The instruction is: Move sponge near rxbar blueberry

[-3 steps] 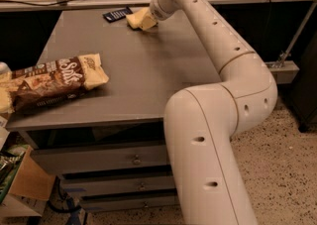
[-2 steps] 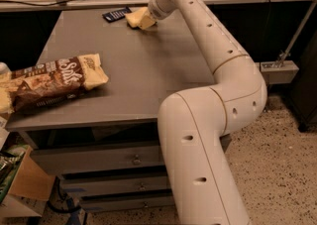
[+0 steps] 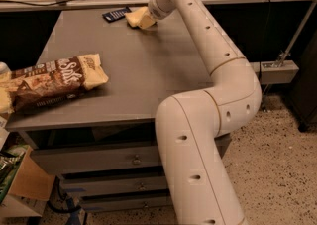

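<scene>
The pale yellow sponge (image 3: 136,19) lies at the far edge of the grey table (image 3: 133,70). The dark navy rxbar blueberry (image 3: 116,14) lies flat just to the sponge's left, almost touching it. My gripper (image 3: 147,19) is at the sponge's right end, reaching in from the right at table height. The cream arm (image 3: 208,45) stretches across the table's right side and ends at the gripper's wrist.
A big brown-and-cream snack bag (image 3: 54,81) lies at the table's front left. Drawers (image 3: 99,159) sit under the tabletop. A cardboard box (image 3: 27,182) stands on the floor at the lower left. A counter ledge (image 3: 89,2) runs behind the table.
The arm's lower segment has swung a little to the left. The gripper and the sponge stay at about the same spot beside the rxbar.
</scene>
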### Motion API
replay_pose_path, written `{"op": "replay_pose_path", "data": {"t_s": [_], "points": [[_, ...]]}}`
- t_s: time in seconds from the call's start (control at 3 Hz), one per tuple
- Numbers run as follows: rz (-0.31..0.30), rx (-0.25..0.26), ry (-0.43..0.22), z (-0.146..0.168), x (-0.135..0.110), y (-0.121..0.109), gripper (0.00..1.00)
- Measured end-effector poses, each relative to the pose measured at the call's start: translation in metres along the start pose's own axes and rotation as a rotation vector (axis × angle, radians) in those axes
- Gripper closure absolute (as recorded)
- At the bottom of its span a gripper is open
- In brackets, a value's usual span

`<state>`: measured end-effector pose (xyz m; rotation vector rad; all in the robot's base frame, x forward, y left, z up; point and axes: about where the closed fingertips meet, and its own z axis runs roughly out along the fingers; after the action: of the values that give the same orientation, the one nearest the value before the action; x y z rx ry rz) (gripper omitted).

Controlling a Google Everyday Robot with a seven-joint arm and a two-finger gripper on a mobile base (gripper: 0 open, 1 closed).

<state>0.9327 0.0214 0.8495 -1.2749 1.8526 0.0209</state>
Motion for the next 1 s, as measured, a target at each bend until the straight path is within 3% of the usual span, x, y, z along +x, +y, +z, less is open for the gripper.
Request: {"op": "replay_pose_path", "data": {"t_s": [1.0], "points": [[0.007, -0.016, -0.002, -0.0089, 0.0011, 0.0002, 0.12]]}}
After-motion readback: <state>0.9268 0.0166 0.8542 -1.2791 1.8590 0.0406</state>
